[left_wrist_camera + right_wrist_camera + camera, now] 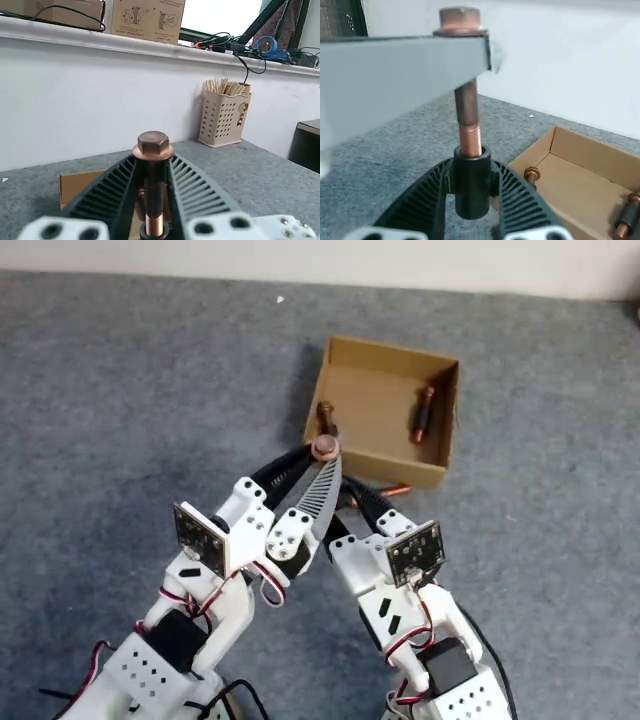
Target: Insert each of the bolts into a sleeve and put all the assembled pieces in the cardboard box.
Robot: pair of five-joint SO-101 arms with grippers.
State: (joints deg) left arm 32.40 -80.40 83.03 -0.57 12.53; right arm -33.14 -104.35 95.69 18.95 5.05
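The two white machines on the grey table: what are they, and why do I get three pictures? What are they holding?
They are two small robot arms, each ending in a two-fingered gripper. One picture looks down on the table from a fixed camera; each of the others comes from a camera on one arm's wrist. The left gripper is shut on a copper-coloured bolt, head up. The right gripper is shut on a black sleeve, and the bolt's lower end stands in the sleeve's mouth. Beyond them on the table sits an open cardboard box with two more bolts in it. Another copper-coloured part lies on the table just in front of the box.
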